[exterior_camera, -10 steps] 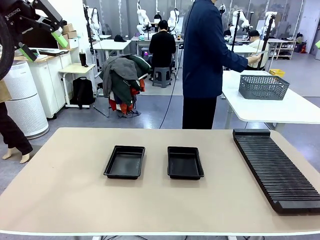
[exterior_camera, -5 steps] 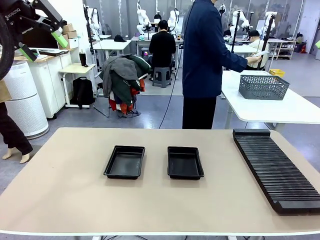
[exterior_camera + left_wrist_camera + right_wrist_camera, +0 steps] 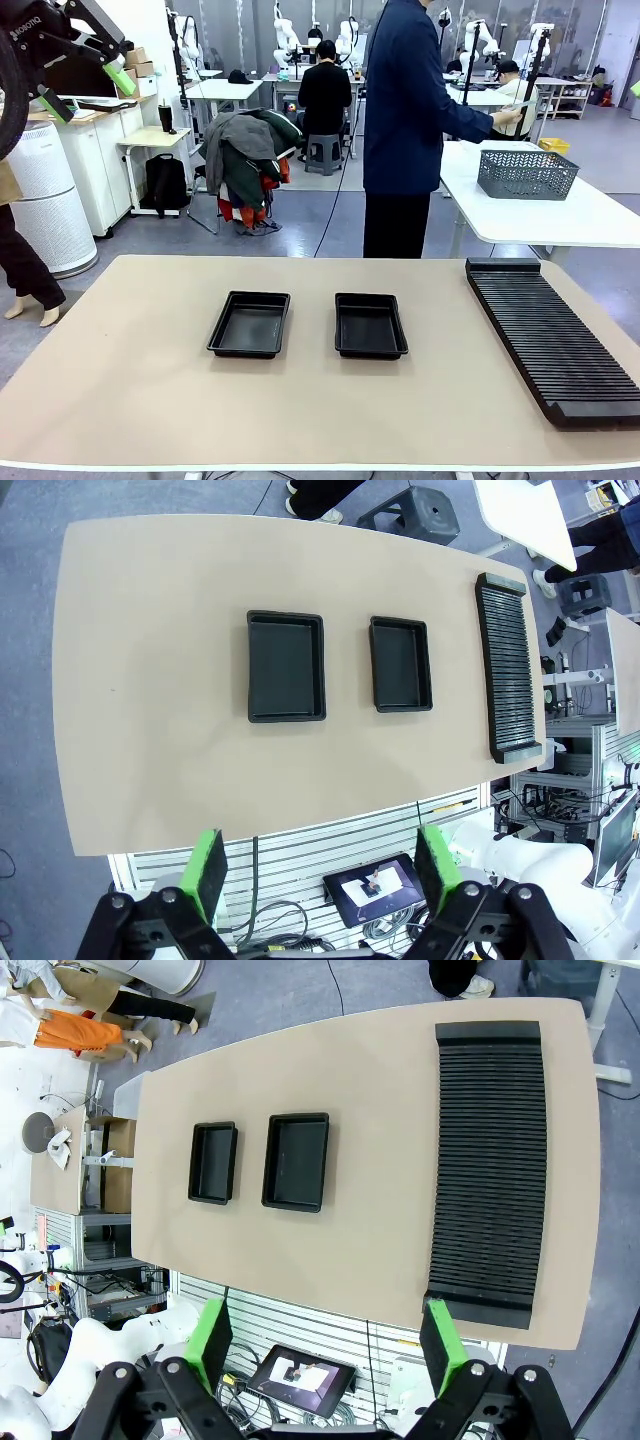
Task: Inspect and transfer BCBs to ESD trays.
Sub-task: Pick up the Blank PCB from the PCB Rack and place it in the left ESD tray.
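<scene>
Beige table (image 3: 130, 400) spans the lower front view, with the two empty ESD trays (image 3: 250, 323) side by side at its centre, long axes running toward the far edge, and a black ribbed rack (image 3: 550, 340) at lower right. Both grippers hang high above with fingers spread wide and nothing between them; the trays sit mid-frame beyond the left gripper (image 3: 323, 872) but off to the upper left of the right gripper (image 3: 327, 1345), so the left arm looks better placed. At upper right a person's hand (image 3: 508, 118) holds something thin and pale, too small to call a BCB.
</scene>
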Robot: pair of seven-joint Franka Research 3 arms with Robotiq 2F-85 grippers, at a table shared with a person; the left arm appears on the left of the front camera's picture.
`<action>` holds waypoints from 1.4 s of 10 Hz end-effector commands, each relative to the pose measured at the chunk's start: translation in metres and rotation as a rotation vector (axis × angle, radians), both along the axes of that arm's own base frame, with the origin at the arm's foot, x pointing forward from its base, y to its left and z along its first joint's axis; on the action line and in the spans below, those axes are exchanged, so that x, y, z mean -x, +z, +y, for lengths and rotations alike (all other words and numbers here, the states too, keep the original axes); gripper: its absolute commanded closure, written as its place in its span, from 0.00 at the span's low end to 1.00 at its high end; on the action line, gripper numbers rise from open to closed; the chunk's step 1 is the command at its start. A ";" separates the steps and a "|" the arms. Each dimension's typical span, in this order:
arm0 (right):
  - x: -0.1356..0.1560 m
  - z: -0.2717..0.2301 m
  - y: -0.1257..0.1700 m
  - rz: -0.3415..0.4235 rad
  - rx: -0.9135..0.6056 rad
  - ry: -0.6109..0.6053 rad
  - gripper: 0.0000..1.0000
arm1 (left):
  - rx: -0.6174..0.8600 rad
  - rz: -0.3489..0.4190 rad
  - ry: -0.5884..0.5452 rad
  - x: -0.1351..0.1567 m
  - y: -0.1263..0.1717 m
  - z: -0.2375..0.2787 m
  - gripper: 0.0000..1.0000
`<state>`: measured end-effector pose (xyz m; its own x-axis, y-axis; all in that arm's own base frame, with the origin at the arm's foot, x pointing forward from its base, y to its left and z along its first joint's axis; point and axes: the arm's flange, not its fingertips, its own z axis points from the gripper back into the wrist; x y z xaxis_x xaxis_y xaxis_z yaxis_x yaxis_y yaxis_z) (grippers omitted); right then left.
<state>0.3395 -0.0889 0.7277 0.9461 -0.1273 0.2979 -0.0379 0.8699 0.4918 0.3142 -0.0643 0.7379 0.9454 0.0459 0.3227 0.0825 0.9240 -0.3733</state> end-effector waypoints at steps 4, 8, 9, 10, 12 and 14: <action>0.001 0.002 0.000 -0.001 -0.001 0.003 0.00 | 0.008 0.001 -0.008 0.000 -0.001 0.000 0.00; 0.001 0.002 0.000 -0.001 -0.001 0.003 0.00 | 0.008 0.001 -0.008 0.000 -0.001 0.000 0.00; 0.001 0.002 0.000 -0.001 -0.001 0.003 0.00 | 0.008 0.001 -0.008 0.000 -0.001 0.000 0.00; 0.001 0.002 0.000 -0.001 -0.001 0.003 0.00 | 0.008 0.001 -0.008 0.000 -0.001 0.000 0.00; 0.001 0.002 0.000 -0.001 -0.001 0.003 0.00 | 0.008 0.001 -0.008 0.000 -0.001 0.000 0.00; 0.001 0.002 0.000 -0.001 -0.001 0.003 0.00 | 0.008 0.001 -0.008 0.000 -0.001 0.000 0.00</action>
